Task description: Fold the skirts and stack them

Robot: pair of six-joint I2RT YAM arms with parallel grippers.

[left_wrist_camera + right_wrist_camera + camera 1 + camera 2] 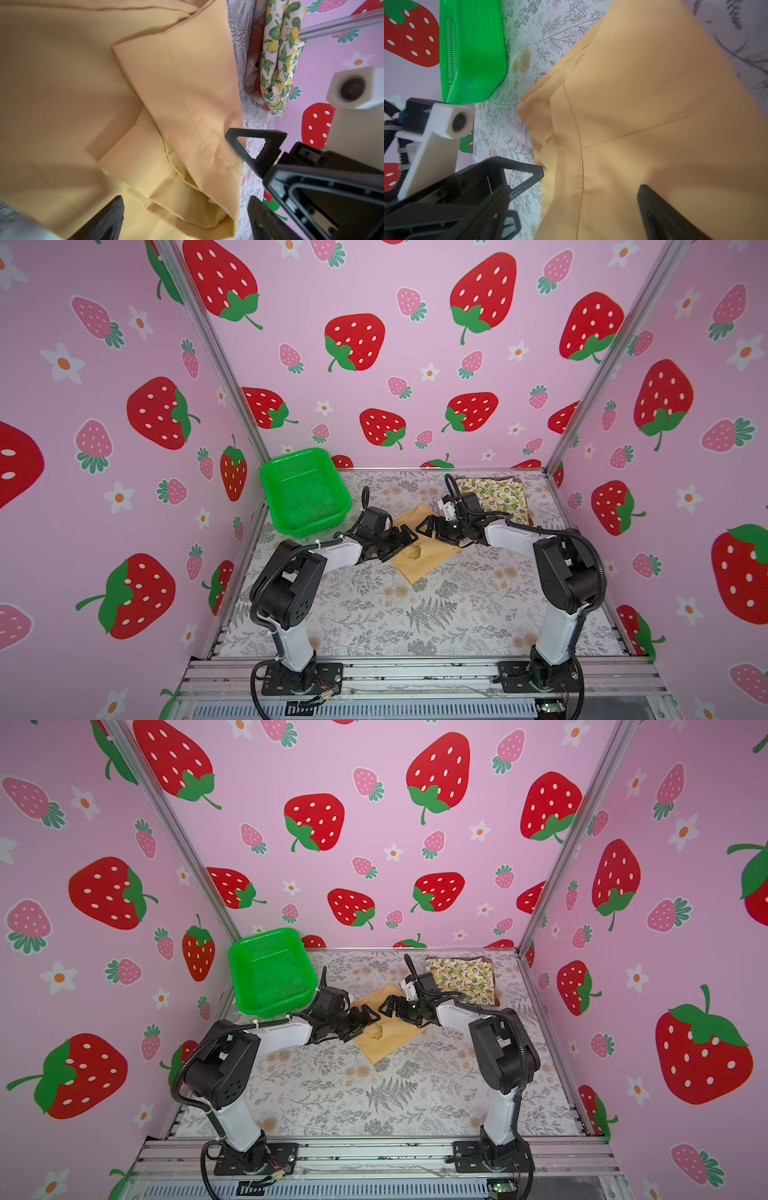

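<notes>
Two skirts (498, 493) are stacked back right; yellow skirt (422, 556) lies mid-table part folded, left gripper (409, 542) and right gripper (424, 526) wide open and empty over it, next grab an edge I guess

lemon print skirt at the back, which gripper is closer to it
Right. The right gripper hangs open over the yellow skirt, just left of and in front of the lemon skirt. The left gripper, also open, sits further left.

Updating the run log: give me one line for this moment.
left claw: open at mustard skirt | right claw: open at it | lemon skirt: folded atop plaid skirt
</notes>
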